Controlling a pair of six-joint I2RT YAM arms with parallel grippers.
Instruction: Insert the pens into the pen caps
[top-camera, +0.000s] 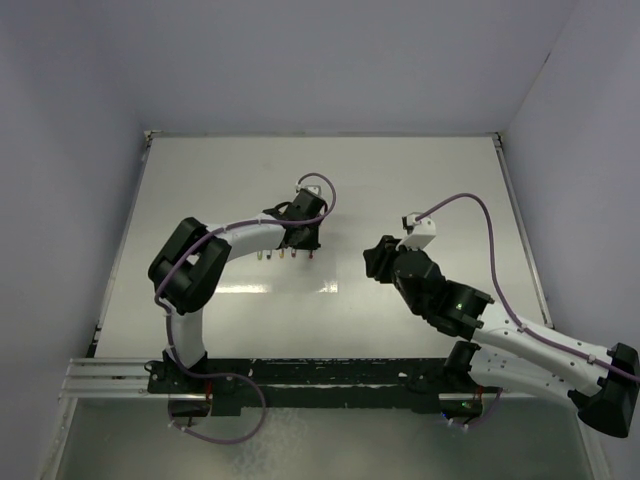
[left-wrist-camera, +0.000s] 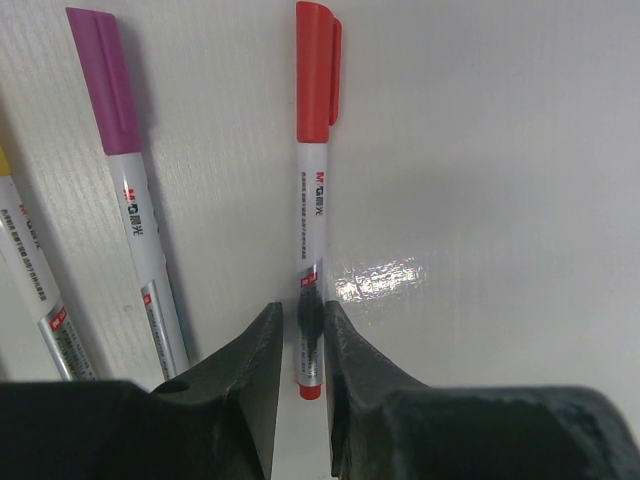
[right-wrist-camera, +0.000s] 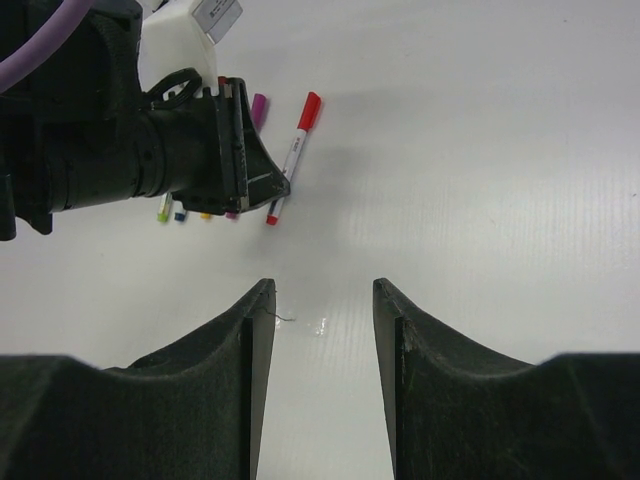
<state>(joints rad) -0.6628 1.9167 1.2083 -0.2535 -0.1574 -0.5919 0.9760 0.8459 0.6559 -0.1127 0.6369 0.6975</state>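
Location: red pen (left-wrist-camera: 312, 230) is laid flat on the white table (left-wrist-camera: 500, 200), last on the right of a row, near the purple pen (left-wrist-camera: 145, 240); a third pen (left-wrist-camera: 30, 290) is cut off at the left edge.
Look: whitish barrel with small print, a red cap (left-wrist-camera: 317, 70) with a clip seated on the far end, and a small red plug at the near end. The purple cap (left-wrist-camera: 105, 80) is likewise seated on its pen.
Row: in the right wrist view, green, blue, yellow, purple and red tail ends (right-wrist-camera: 205, 215) are lined up side by side at the left gripper's tip.
Left gripper (left-wrist-camera: 304, 320): jaws are set narrow and the lower barrel is straddled near the tail. One finger looks to be touching and a sliver of table is seen at the other, so a firm clamp cannot be confirmed.
Right gripper (right-wrist-camera: 320, 295): jaws are part open and nothing is held; it is hung over the table, well apart from the pens.
Handling: judged light, stiff, smooth plastic; rolling and axial slip are expected under a loose pinch.
Hold point: mid to lower barrel is judged best, pinched across the round section and kept clear of the cap.
Loose caps: none are seen in these views.
Progress: red and purple are judged capped; the rest are not seen in full.
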